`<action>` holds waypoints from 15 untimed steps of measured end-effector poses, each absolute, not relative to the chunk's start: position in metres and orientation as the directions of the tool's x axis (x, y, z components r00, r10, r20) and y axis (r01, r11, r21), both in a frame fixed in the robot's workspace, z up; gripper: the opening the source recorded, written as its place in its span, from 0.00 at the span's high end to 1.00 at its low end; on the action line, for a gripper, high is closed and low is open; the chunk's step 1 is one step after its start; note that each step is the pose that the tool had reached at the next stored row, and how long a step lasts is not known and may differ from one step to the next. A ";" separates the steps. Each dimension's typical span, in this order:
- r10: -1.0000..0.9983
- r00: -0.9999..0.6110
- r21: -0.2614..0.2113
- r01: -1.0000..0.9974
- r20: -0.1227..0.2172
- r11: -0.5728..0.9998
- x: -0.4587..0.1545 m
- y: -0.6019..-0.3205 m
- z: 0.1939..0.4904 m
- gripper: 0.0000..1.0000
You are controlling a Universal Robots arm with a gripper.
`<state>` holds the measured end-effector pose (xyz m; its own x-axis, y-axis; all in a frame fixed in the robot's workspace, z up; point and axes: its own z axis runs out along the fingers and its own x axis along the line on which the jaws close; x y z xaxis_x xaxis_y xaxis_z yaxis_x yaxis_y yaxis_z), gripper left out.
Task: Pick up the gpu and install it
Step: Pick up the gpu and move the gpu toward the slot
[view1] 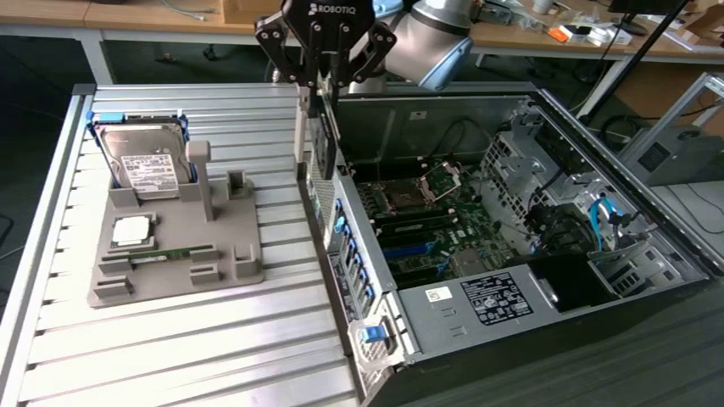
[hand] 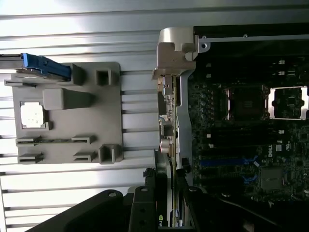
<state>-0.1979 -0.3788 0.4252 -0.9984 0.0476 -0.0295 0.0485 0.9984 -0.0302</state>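
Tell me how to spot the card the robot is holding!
Find the big open computer case lying on the slatted table. At its side facing the grey tray, the black gripper grips the gpu. It is the thin card hanging down from the gripper, while the hard drive and green memory stick sit in the tray.

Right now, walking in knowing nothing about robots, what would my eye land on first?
Probably the black gripper at the top, shut on the gpu, a thin card held upright at the edge of the open computer case. On the exterior view's left, a grey holder on the slatted table carries a hard drive propped up at a tilt.
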 end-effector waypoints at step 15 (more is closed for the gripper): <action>0.048 -0.998 -0.031 0.048 -0.029 0.998 -0.175 -0.379 0.425 0.73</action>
<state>-0.1748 -0.3789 0.4252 -0.9984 0.0475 -0.0295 0.0484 0.9984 -0.0306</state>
